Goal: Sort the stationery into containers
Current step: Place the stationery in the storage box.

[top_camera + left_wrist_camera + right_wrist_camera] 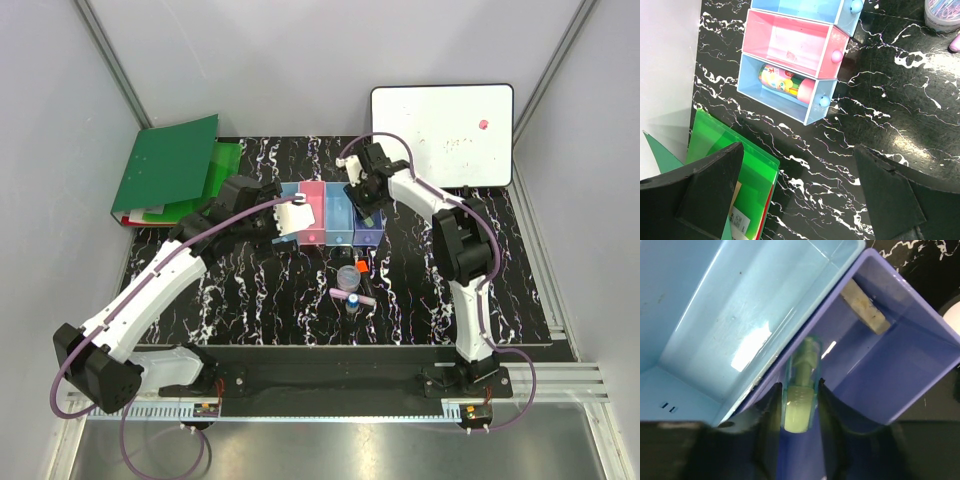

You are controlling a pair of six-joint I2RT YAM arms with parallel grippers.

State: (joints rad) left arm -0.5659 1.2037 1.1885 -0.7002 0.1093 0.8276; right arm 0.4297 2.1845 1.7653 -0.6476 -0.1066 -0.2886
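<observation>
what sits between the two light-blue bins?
The pink bin, side by side with both. The left wrist view shows it best, and the top view shows it too.

Tabletop (250,300): black with white marble veining. At its far-left corner lie the green binders (170,165), a dark one tilted across a lighter one and overhanging the tabletop's left edge; red and white edges show beneath them. At its far-right corner sits a whiteboard (442,135), faintly marked, carrying one red dot (484,125). A pale slotted rail (330,412) runs along its near edge.
</observation>
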